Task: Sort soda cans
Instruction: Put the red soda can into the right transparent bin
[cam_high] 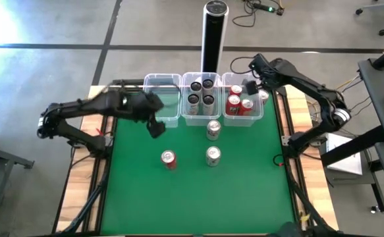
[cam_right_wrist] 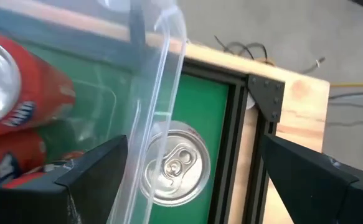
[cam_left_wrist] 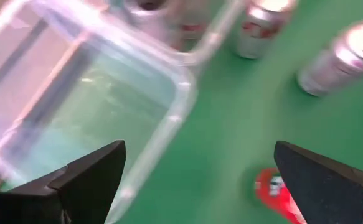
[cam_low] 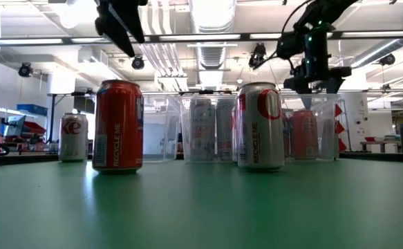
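Three clear bins stand in a row at the far side. The left bin (cam_high: 162, 99) holds nothing. The middle bin (cam_high: 201, 99) holds several silver cans (cam_high: 201, 92). The right bin (cam_high: 243, 105) holds red cans (cam_high: 238, 102). On the green mat stand a red can (cam_high: 169, 159) and three silver cans (cam_high: 213, 129) (cam_high: 213, 156). Another silver can (cam_right_wrist: 174, 167) stands just outside the right bin's right wall. My left gripper (cam_high: 155, 126) hovers open over the mat by the left bin's near corner. My right gripper (cam_high: 251, 87) hangs open above the right bin's right wall, over that can.
A tall black-and-silver post (cam_high: 213, 33) rises behind the middle bin. The mat (cam_high: 178, 204) is bordered by a black frame and wooden edges (cam_right_wrist: 299, 99). In the low view the red can (cam_low: 118, 124) and a silver can (cam_low: 260, 126) stand nearest.
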`<control>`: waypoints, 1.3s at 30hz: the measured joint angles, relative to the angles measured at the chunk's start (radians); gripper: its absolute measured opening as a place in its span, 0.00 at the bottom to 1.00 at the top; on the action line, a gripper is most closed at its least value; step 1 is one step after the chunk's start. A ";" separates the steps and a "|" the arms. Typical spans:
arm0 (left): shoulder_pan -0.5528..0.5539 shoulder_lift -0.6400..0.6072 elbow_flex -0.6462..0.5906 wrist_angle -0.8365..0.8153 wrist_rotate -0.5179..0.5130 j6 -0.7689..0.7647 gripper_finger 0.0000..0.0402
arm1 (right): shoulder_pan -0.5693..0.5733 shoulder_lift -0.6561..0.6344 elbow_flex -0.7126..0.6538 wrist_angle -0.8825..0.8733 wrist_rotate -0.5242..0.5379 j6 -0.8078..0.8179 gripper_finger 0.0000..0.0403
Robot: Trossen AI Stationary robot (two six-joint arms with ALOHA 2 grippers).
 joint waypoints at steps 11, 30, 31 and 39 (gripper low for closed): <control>0.409 0.079 0.026 0.052 0.149 0.101 0.98 | 0.059 -0.176 0.000 0.083 -0.086 -0.007 0.89; 0.497 0.263 -0.045 -0.014 0.056 0.162 0.91 | 0.158 -0.179 0.000 0.034 -0.113 0.003 0.89; 0.497 0.263 -0.045 -0.022 0.051 0.162 0.91 | 0.158 -0.176 0.000 0.035 -0.113 0.003 0.89; 0.507 0.260 -0.045 -0.021 0.025 0.165 0.91 | 0.158 -0.163 0.000 0.035 -0.116 0.000 0.89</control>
